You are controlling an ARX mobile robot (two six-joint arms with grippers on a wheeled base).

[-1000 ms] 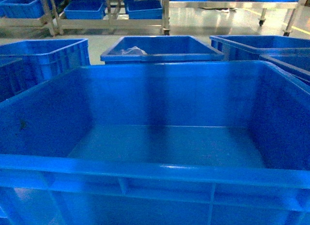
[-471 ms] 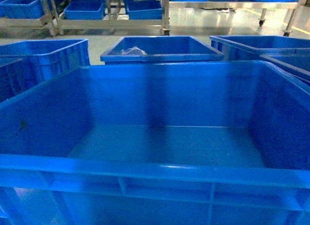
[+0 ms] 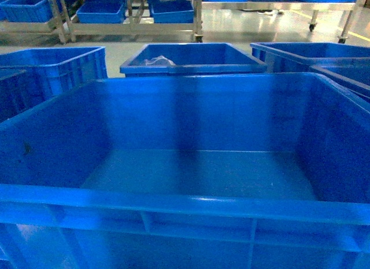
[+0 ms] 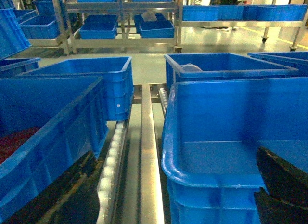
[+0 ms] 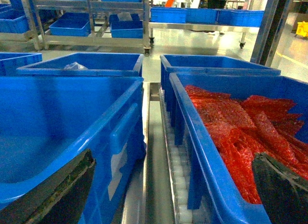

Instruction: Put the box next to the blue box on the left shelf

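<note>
Both grippers showed only as dark finger edges, the left gripper against the blue crate's left side and the right gripper against its right; whether either gripped, I could not tell. The crate sat empty directly ahead on the roller conveyor. It looked stiff, bulky, smooth-walled and probably light; the thick ribbed rim seemed the best hold. No writing was legible.

The box is bright blue; a neighbouring blue crate holds red mesh bags.
</note>
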